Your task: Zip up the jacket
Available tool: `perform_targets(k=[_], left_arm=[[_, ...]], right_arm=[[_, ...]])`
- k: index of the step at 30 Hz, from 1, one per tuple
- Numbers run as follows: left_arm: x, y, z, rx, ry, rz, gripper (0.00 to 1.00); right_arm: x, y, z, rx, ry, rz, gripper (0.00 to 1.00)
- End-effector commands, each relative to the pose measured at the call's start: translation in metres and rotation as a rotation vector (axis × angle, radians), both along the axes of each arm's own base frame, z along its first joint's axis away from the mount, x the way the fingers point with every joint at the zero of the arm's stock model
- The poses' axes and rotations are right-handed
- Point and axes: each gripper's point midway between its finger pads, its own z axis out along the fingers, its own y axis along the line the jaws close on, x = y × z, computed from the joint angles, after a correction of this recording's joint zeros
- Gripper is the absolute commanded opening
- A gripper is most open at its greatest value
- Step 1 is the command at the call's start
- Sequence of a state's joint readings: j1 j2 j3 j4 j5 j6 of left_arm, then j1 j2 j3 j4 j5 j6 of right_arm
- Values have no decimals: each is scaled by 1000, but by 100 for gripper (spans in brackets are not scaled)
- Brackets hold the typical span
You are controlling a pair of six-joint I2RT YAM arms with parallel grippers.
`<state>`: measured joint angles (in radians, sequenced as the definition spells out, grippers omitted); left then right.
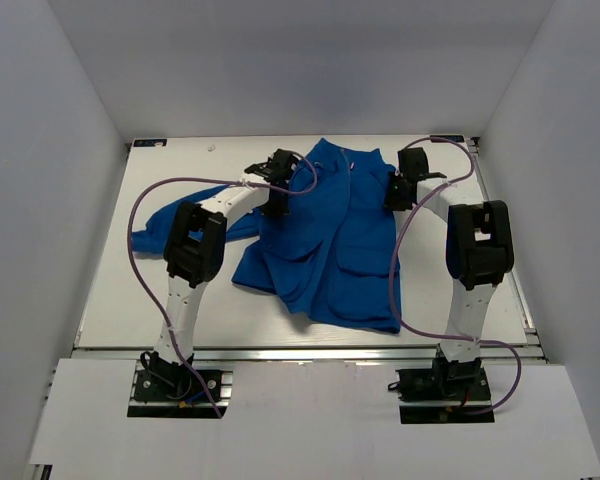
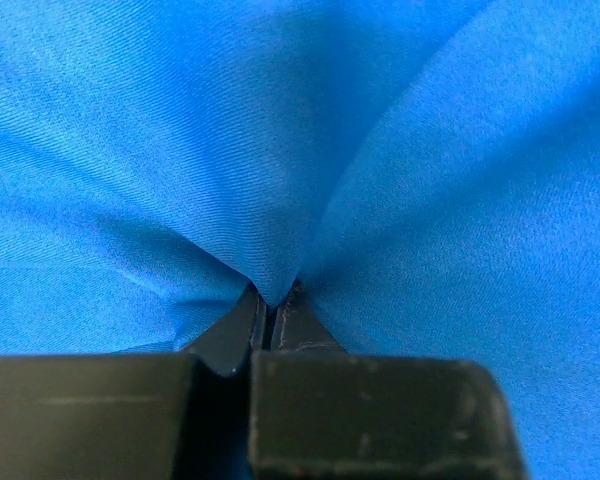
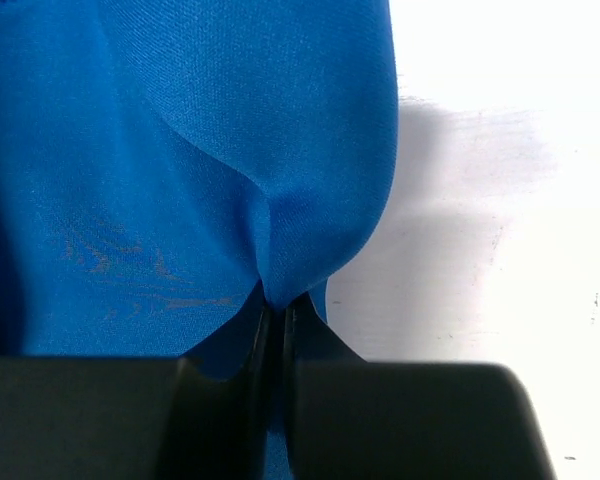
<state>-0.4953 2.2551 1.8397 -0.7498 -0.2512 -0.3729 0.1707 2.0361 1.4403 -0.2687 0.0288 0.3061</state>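
Observation:
The bright blue jacket (image 1: pixel 330 240) lies rumpled in the middle of the table, collar toward the far edge, one sleeve trailing left. My left gripper (image 1: pixel 276 205) is on its left shoulder area, shut on a pinched fold of the blue cloth (image 2: pixel 280 200). My right gripper (image 1: pixel 395 195) is at the jacket's right edge, shut on a fold of the cloth (image 3: pixel 300 220) beside the bare table. The zipper is not clearly visible in any view.
The white table (image 1: pixel 180 300) is walled by pale panels on the left, back and right. Purple cables (image 1: pixel 140 215) loop over both arms, one crossing the jacket's right side. The right wrist view shows bare table (image 3: pixel 500 250) right of the cloth.

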Motion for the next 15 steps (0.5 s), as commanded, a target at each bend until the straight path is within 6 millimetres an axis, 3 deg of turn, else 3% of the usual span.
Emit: perform_targets(k=[1,9,12,15], left_arm=[[13,40,13,47,-27,76,0],[36,107,18,90,-68,185,0],[40,116,14,86,-61,187,0],[41,112,11,68,-59,152,0]], right_arm=[[14,-17,12,-57,-37,-34,0],[15,-63,10,-108,-11,-96,0],[17,-71,8,-126,-4,-92,0],[20,-68,8,-124,-10,-45,0]])
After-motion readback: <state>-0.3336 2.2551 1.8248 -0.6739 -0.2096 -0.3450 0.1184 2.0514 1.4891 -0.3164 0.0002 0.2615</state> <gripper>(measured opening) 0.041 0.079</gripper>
